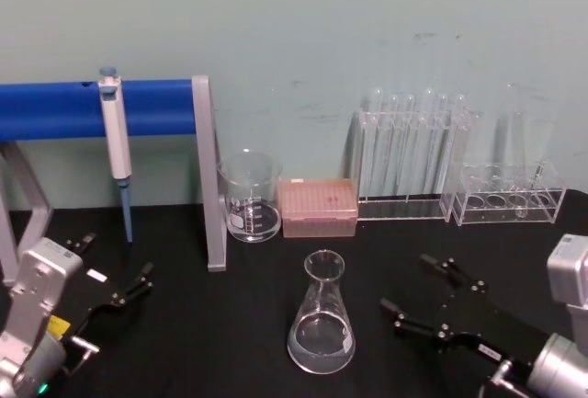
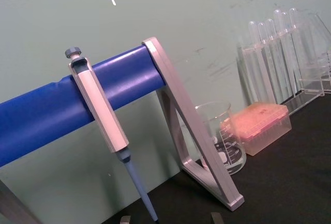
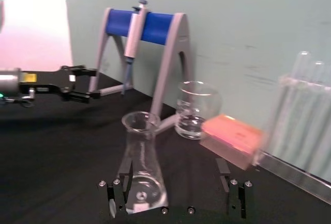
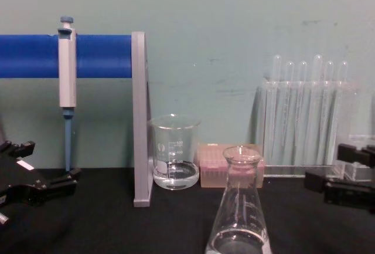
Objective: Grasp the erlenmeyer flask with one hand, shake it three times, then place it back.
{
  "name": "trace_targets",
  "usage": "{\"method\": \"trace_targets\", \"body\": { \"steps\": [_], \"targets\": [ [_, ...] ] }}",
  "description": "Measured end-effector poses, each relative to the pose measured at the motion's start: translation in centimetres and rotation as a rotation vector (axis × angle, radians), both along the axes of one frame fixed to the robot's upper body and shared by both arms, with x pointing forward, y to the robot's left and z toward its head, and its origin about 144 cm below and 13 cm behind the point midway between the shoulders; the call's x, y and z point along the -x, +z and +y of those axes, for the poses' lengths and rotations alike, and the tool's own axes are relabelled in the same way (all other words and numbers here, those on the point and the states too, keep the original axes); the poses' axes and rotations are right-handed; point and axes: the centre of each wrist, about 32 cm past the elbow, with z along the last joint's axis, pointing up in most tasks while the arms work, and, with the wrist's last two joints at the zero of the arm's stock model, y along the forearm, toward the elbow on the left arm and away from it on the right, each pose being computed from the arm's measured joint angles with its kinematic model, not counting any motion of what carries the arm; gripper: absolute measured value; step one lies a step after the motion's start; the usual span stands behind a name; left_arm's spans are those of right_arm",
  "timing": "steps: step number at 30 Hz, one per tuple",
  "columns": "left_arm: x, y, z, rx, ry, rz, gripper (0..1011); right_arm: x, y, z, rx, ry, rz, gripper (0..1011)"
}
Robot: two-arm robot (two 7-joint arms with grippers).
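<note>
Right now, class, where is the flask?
In the head view, the flask stands at front centre, just left of the open right claw and nearer than the pink box.

**Right Wrist View: Items on the Counter**

- Erlenmeyer flask (image 3: 140, 167): clear glass, upright on the black counter (image 3: 51, 157) at the lower centre of the frame. It stands well beyond the tips of the right gripper's spread fingers, more in line with the left one; no contact.
- Left gripper (image 3: 95, 83): black, fingers apart, middle left, well apart from the flask.
- Stand (image 3: 155, 27): blue bar on grey legs, upper centre. A pipette (image 3: 135, 30) hangs from it.
- Beaker (image 3: 195, 109): clear, holding a little liquid, centre, behind the flask.
- Pink tip box (image 3: 230, 140): just beside the beaker, right of centre.
- Test tubes (image 3: 302, 115): blurred, right edge.
</note>
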Motion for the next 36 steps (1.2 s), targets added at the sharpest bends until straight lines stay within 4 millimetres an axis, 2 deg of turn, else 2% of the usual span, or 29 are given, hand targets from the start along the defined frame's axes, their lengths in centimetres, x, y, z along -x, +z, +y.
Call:
{"method": "trace_targets", "body": {
  "steps": [17,36],
  "targets": [
    [0.0,0.0,0.0,0.0,0.0,0.0,1001,-2.3,-0.7,2.0,-0.033,0.094,0.041,1000],
    [0.0,0.0,0.0,0.0,0.0,0.0,1001,-4.6,-1.5,3.4,-0.038,0.136,0.076,1000]
  ]
}}
